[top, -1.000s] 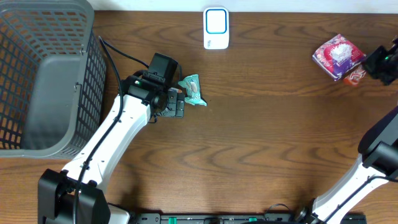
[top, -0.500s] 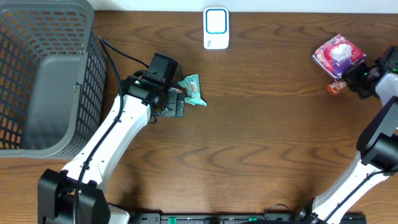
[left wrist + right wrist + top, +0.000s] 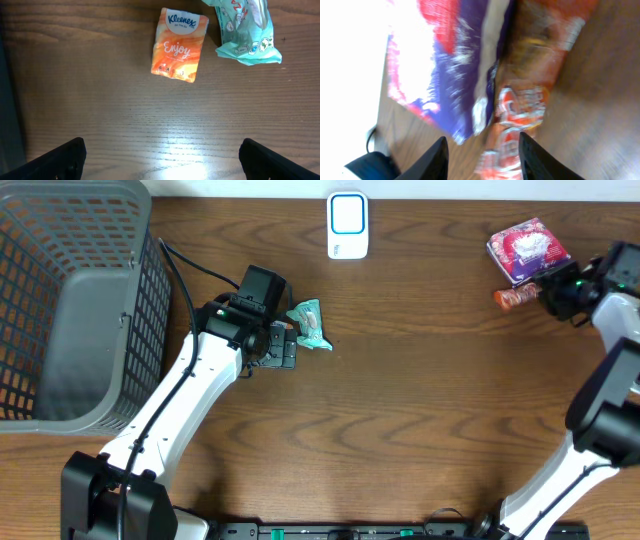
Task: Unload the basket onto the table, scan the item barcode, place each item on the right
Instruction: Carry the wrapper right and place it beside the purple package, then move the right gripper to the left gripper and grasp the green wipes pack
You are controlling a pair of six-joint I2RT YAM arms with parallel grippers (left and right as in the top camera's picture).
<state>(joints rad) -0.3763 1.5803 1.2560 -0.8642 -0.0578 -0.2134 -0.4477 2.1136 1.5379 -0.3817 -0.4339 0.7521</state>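
My right gripper (image 3: pixel 556 292) is at the far right of the table, its fingers spread apart. An orange-red snack packet (image 3: pixel 510 297) (image 3: pixel 530 100) lies just ahead of it, partly between the jaws and nearer the right finger. A purple and pink packet (image 3: pixel 527 250) (image 3: pixel 455 65) lies against the snack packet. The white scanner (image 3: pixel 348 225) with a blue ring stands at the back centre. My left gripper (image 3: pixel 286 346) (image 3: pixel 162 152) hangs wide open over bare wood. An orange Kleenex pack (image 3: pixel 180 45) and a teal packet (image 3: pixel 310 325) (image 3: pixel 247 30) lie ahead of it.
A large grey mesh basket (image 3: pixel 150 290) fills the back left corner, close to my left arm. Its dark wall edges the left wrist view. Wooden tabletop lies between the two arms.
My right gripper has swung left and its jaws have parted. The purple packet and the orange-red packet have shifted left and towards the back. The left arm has not moved.
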